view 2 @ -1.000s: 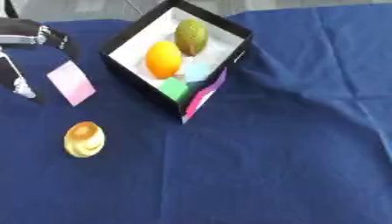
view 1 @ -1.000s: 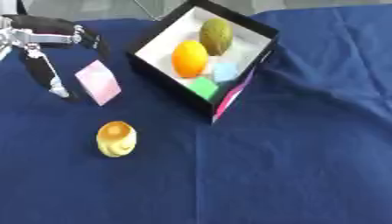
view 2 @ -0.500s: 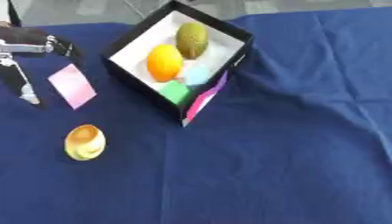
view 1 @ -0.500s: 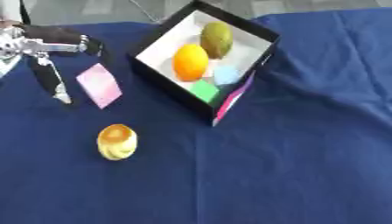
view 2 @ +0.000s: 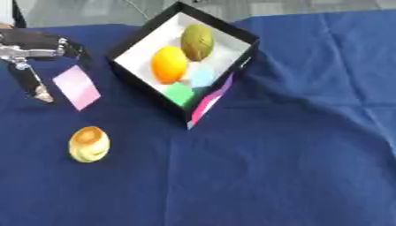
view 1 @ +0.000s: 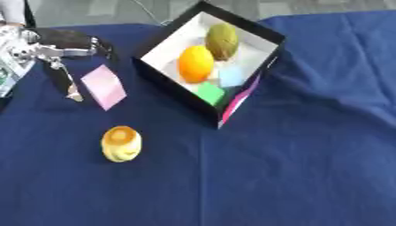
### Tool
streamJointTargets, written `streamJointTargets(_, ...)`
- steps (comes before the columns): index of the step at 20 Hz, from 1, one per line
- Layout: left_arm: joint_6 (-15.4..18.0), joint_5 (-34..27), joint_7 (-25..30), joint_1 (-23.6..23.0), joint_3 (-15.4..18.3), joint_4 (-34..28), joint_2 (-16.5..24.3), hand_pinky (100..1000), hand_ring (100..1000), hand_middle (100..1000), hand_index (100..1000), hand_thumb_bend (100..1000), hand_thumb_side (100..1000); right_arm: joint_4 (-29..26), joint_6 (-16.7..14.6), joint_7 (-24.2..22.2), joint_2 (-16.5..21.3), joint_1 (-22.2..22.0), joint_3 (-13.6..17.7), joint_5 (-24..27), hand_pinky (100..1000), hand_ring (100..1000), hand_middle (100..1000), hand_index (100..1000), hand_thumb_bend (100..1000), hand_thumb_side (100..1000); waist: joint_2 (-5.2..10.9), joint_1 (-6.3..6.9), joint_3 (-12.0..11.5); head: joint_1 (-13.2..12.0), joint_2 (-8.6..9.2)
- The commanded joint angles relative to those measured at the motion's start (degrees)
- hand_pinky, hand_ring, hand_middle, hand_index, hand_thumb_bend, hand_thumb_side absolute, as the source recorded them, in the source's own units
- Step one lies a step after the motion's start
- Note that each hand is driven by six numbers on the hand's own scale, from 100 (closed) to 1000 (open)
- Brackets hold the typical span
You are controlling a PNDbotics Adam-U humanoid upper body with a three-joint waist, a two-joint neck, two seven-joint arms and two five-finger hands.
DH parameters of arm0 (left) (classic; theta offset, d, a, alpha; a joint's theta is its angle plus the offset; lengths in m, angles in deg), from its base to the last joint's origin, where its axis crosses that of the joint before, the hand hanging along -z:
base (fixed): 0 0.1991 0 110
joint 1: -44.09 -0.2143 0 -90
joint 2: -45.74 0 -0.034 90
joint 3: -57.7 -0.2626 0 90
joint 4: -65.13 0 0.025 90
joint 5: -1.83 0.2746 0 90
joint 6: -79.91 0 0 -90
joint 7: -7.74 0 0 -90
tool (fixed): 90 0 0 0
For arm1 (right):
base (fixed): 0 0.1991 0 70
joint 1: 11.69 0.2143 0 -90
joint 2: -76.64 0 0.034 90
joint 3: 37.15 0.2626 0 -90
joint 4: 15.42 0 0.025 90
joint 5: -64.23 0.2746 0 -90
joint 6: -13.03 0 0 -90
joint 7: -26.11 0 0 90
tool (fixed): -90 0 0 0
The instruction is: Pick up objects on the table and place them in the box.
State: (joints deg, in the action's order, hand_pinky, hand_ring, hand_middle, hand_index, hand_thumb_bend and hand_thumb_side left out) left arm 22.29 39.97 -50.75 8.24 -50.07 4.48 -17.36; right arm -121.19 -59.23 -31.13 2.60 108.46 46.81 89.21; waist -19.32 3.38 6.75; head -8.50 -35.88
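— Blue cloth (view 1: pixel 309 167) covers the whole table, deep navy and a little creased. What lies on it?

— Toward the far side stands a black box (view 1: pixel 158 77) with a white inside, turned corner-on to the camera. One outer side has a pink print by the near corner.

— And inside the box?

— An orange (view 1: pixel 196 64) near the middle, a brownish-green rounded fruit (view 1: pixel 222 41) just behind it, touching or nearly so. In front of them a pale blue block (view 1: pixel 231 77) and a green block (view 1: pixel 209 93), side by side near that corner.

— Anything outside it on the cloth?

— Two things. A pink cube (view 1: pixel 104 86) lies left of the box, near its left wall but apart from it. Nearer the camera, well apart from the box, sits a small yellow rounded thing with an orange top (view 1: pixel 121 144), perhaps a little cake or toy.

— Where is the robot?

— Its left hand (view 1: pixel 54 55) comes in from the left edge, at the level of the pink piece. One long finger (view 1: pixel 63 79) points down toward the cloth just left of that piece, with the tip beside it, not on it. A dark curled part arches over above the piece. The hand grasps nothing

— Is it clenched or spread?

— Relaxed and released, fingers hanging apart. The right hand does not show in either view
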Motion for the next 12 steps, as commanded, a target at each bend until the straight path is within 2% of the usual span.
streamJointTargets(1,5.01,1.37,3.22,1.48,1.53,1.41,0.52,847,890,832,793,688,100,-0.52,0.18,0.04,0.76,0.43,0.28,-0.43,766,759,681,789,229,483,0.93,-0.42,0.13,-0.32,0.87)
streamJointTargets(2,5.20,1.62,2.73,1.56,1.66,1.80,0.30,847,887,825,791,688,100,-0.49,0.20,0.05,0.73,0.39,0.28,-0.47,766,759,681,790,229,483,0.88,-0.44,0.14,-0.35,0.89)
streamJointTargets(3,5.39,1.80,2.24,1.62,1.73,2.10,0.14,838,867,768,775,688,100,-0.46,0.22,0.06,0.71,0.35,0.28,-0.49,766,759,681,790,229,484,0.84,-0.45,0.15,-0.37,0.89)
streamJointTargets(6,5.77,1.68,0.54,1.77,1.95,2.61,-0.24,820,834,706,741,685,100,-0.40,0.27,0.06,0.64,0.27,0.26,-0.49,767,759,681,790,227,486,0.77,-0.48,0.11,-0.44,0.86)
streamJointTargets(9,5.79,1.63,-1.72,1.98,2.26,2.59,-0.49,776,732,564,611,675,100,-0.40,0.28,0.02,0.61,0.25,0.23,-0.49,767,760,681,790,225,487,0.85,-0.62,0.09,-0.47,1.00)
streamJointTargets(11,5.45,1.48,-2.94,2.22,2.53,1.64,-0.39,745,644,493,528,666,100,-0.43,0.28,0.03,0.78,0.15,0.29,-0.50,767,760,682,790,224,486,0.96,-0.64,0.04,-0.42,0.89)
streamJointTargets(12,5.19,0.92,-3.13,2.52,2.76,0.70,-0.17,741,634,484,520,665,100,-0.48,0.25,0.04,0.88,0.09,0.34,-0.49,767,760,682,790,226,485,1.04,-0.61,-0.01,-0.40,0.71)
